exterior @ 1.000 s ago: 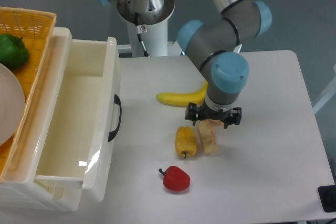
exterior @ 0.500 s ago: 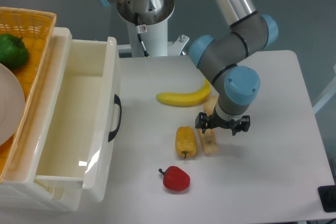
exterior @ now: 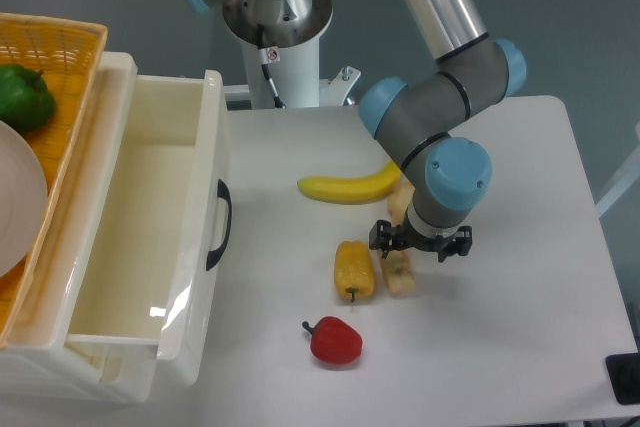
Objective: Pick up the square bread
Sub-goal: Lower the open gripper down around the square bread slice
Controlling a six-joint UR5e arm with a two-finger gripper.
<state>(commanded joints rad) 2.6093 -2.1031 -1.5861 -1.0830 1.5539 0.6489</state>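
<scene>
The square bread (exterior: 401, 276) is a small tan slice with orange-brown edges. It lies lengthwise on the white table (exterior: 520, 247), just right of the yellow pepper (exterior: 354, 269). My gripper (exterior: 419, 245) points straight down over the bread's far end, and the wrist hides that end. The dark finger links stick out to both sides, so the gripper reads as open, with its tips low by the bread. The bread rests on the table.
A banana (exterior: 347, 187) lies behind the pepper, and a pale bun (exterior: 401, 203) peeks out beside the arm. A red pepper (exterior: 335, 340) sits nearer the front edge. An open white drawer (exterior: 150, 227) and an orange basket (exterior: 50, 47) with a green pepper (exterior: 24, 95) fill the left side.
The gripper moved forward and right from near the banana to the bread's far end, then shifted slightly left. The bread has not moved.
</scene>
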